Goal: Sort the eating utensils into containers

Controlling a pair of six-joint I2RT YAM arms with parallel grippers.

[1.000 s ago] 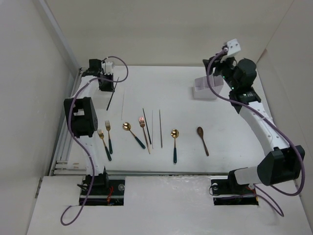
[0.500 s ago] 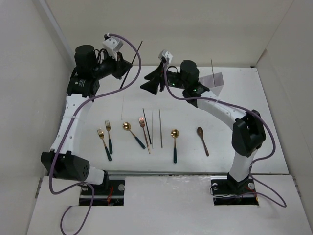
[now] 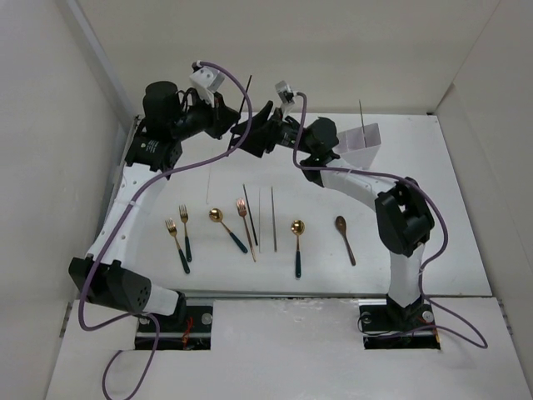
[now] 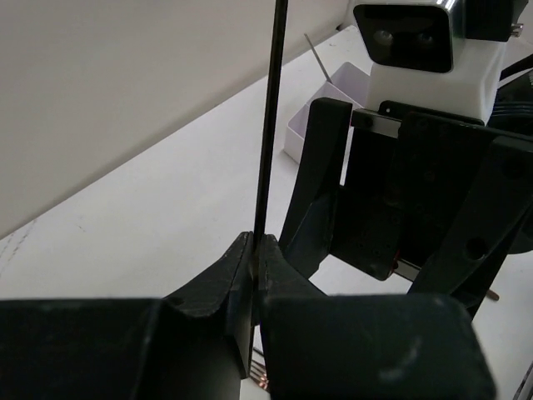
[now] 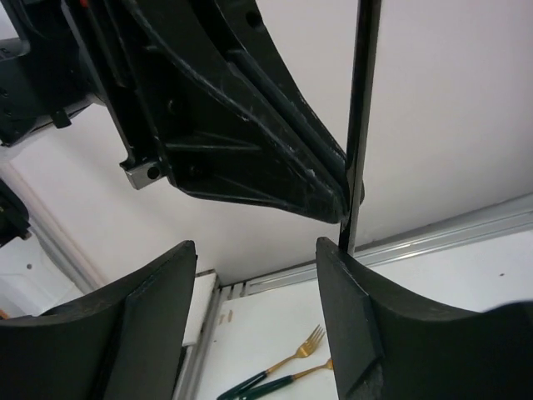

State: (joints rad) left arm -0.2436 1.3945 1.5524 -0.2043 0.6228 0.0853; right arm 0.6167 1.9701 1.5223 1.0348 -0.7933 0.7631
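Note:
My left gripper (image 3: 234, 127) is raised over the back of the table and shut on a thin dark chopstick (image 3: 246, 93) that points upward. In the left wrist view the jaws (image 4: 254, 250) clamp it near its middle. My right gripper (image 3: 252, 136) is open and faces the left one. In the right wrist view the chopstick (image 5: 363, 125) stands just beyond my right finger's tip (image 5: 358, 317), outside the open gap (image 5: 254, 258). The white divided box (image 3: 363, 142) sits at the back right with one chopstick (image 3: 361, 115) standing in it.
On the table lie two gold forks with teal handles (image 3: 178, 237), a gold spoon (image 3: 225, 227), a copper fork (image 3: 246, 218), loose chopsticks (image 3: 272, 217), another gold spoon (image 3: 297, 242) and a brown spoon (image 3: 346, 239). White walls enclose the table.
My left arm has lifted the chopstick off the table and carried it right. My right arm has swung from the box toward the left gripper, closing in over the last half second.

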